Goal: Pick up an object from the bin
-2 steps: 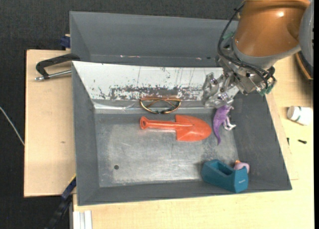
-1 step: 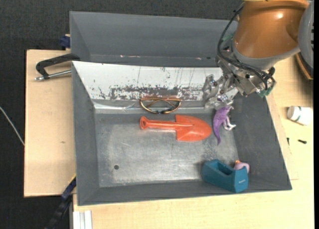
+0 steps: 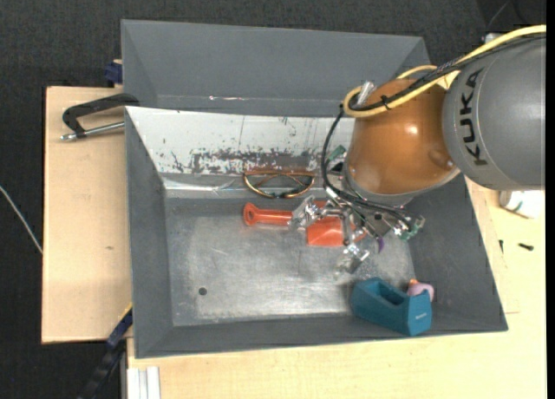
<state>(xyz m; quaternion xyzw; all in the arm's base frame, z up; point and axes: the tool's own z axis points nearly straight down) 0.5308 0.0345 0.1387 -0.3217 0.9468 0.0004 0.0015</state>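
Gripper (image 3: 354, 244) is shown low over the centre-right of the grey bin (image 3: 217, 302), w/ a small red-orange blocky obj. (image 3: 324, 233) just beside it on the left; open vs. closed cannot be told. An orange tool handle (image 3: 261, 215) is seen further left, a brown wire loop (image 3: 278, 183) by the back wall, and a blue tape dispenser (image 3: 390, 306) near the front-right corner.

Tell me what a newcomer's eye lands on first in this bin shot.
First comes the robot's copper-orange wrist cover, looming over the right half of the bin, with the claw low beside an orange-red block near the middle. Next is the blue tape dispenser on the floor at the near right corner. An orange handle lies just left of the block.
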